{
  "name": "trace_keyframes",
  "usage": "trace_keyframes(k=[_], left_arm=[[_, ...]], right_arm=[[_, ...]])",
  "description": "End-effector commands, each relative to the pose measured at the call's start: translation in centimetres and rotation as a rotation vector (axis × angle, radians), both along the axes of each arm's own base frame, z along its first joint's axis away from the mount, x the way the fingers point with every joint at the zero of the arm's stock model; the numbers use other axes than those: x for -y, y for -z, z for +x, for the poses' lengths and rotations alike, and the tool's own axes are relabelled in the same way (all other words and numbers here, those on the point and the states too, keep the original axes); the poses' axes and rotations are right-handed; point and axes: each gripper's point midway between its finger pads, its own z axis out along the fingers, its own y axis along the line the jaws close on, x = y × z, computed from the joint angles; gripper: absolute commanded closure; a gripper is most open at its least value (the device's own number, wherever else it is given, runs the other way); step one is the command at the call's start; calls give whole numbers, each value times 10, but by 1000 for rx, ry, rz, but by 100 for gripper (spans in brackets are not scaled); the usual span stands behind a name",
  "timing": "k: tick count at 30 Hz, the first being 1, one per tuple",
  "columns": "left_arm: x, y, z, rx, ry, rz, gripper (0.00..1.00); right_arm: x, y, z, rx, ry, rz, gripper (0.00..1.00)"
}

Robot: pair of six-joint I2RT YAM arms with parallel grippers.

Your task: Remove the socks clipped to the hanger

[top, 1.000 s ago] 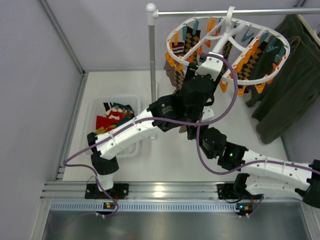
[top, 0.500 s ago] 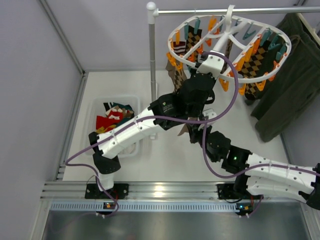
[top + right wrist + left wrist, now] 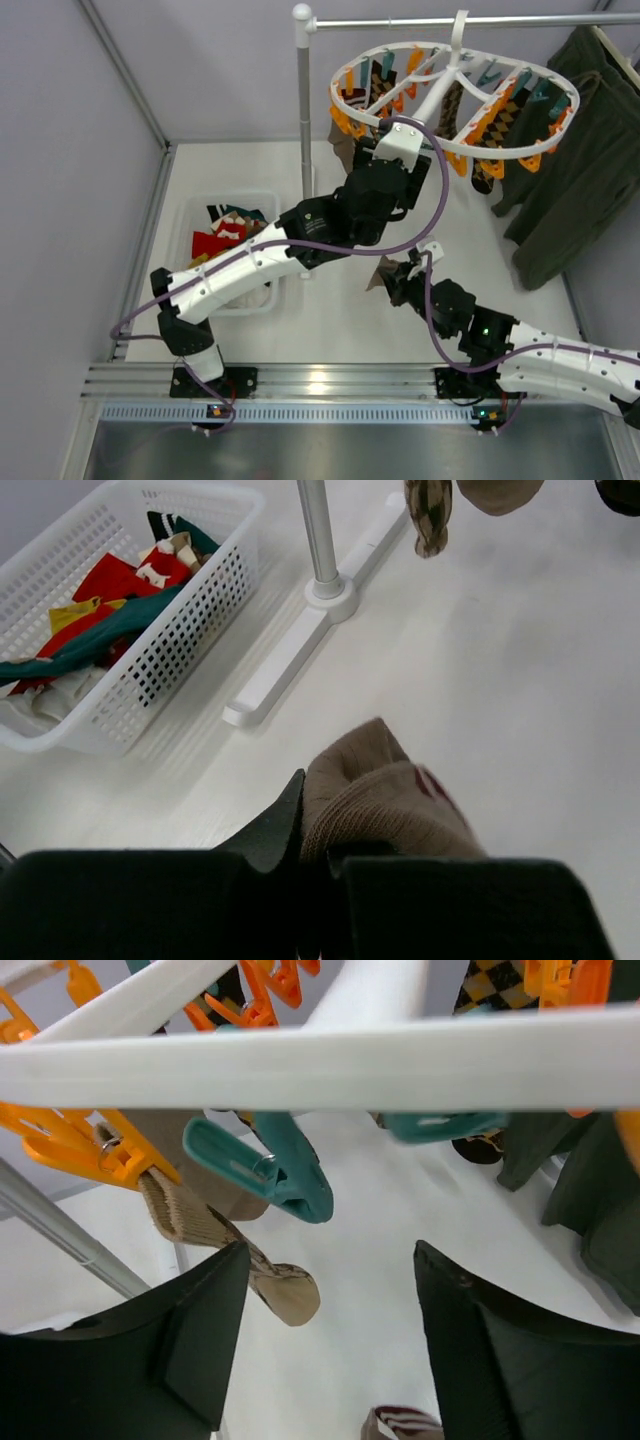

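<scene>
Pinching tan sock (image 3: 385, 800) with right gripper (image 3: 318, 840) low over counter (image 3: 520, 680); holding left gripper (image 3: 328, 1260) spread beneath hanger (image 3: 300, 1070), just below teal clip (image 3: 285, 1175).

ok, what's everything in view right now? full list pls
white plastic oval hanger: one, hooked on the rack's top bar
orange and teal clothespin clips: many, round the hanger frame
brown and tan argyle socks: several, count unclear, clipped under the hanger
loose brown sock: one, in the right claw, low over the table
grey metal pole rack: one, standing beside the basket
white perforated plastic basket: one, table's left part
red, teal and black socks: a heap, inside the basket
dark green garment: one, hanging far right
white table: one
left claw: open, just under the hanger
right claw: shut on the loose sock
</scene>
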Motion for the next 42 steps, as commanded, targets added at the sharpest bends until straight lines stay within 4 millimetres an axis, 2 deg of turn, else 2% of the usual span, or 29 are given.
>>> trace_keyframes(k=[1,2,3,4,5,6,8,10,11,12,14,15,17,21,24,25,26,27,28,29,30,31,34,35,36,37,38,39,42], left_arm=[[-31,-35,-14,16,-8,-130,27],[-34,-23,-14,5,-16,-104,20],[-40,-22,-16,3,-24,-105,2],[-53,-30,-21,8,-34,-133,2],[-63,-13,-20,-4,-70,-96,2],[-84,-22,-25,5,-95,-127,2],[-110,5,-27,-8,-180,-86,2],[-152,2,-37,0,-251,-134,2],[-172,19,-39,-3,-317,-102,2],[-200,19,-47,-3,-349,-108,1],[-227,39,-54,-20,-401,-110,1],[-252,38,-63,-27,-420,-155,2],[-279,50,-69,-49,-454,-156,1],[-337,60,-81,-62,-549,-148,2],[-353,65,-85,-61,-575,-135,1],[-361,64,-86,-50,-603,-135,1],[-365,66,-87,-44,-618,-131,1],[-371,66,-89,-33,-633,-146,2],[-376,66,-90,-23,-655,-158,1],[-380,72,-90,-15,-683,-147,1],[-383,74,-91,-10,-694,-159,1],[-383,78,-91,-10,-706,-181,1],[-382,87,-90,-14,-722,-180,1],[-382,88,-89,-18,-722,-183,1],[-386,88,-90,-17,-738,-198,1],[-387,88,-90,-19,-739,-207,2],[-388,91,-91,-23,-741,-213,1],[-389,91,-91,-28,-739,-228,1],[-389,94,-91,-31,-737,-215,1]], right_arm=[[-9,-13,-7,5,-41,37,100],[-10,-15,-6,6,-41,37,100],[-13,-14,-7,6,-52,30,100],[-15,-19,-6,17,-61,32,100],[-18,-21,-7,21,-74,28,100],[-25,-20,-9,18,-106,13,100],[-37,-28,-12,31,-160,2,100],[-47,-40,-13,52,-198,8,100],[-53,-38,-13,49,-216,-9,100],[-60,-41,-16,50,-251,-12,100],[-73,-55,-17,71,-293,-4,100],[-87,-59,-19,70,-339,-5,100],[-105,-58,-20,66,-386,-20,100],[-154,-89,-27,90,-533,29,100],[-191,-82,-28,68,-614,3,100],[-204,-103,-26,97,-630,24,100],[-214,-103,-24,93,-641,16,100],[-232,-82,-17,58,-645,-26,100],[-244,-102,-12,75,-647,-13,100],[-255,-101,-8,69,-655,-28,100],[-273,-76,-2,33,-664,-77,100],[-288,-103,5,68,-663,-58,100],[-323,-86,30,13,-639,-147,99],[-332,-49,40,-53,-625,-219,97],[-342,-74,49,-20,-617,-181,94],[-345,-70,60,-30,-604,-183,91],[-350,-51,67,-62,-594,-203,66],[-351,-56,73,-62,-583,-187,50],[-342,-56,84,-81,-556,-141,42]])
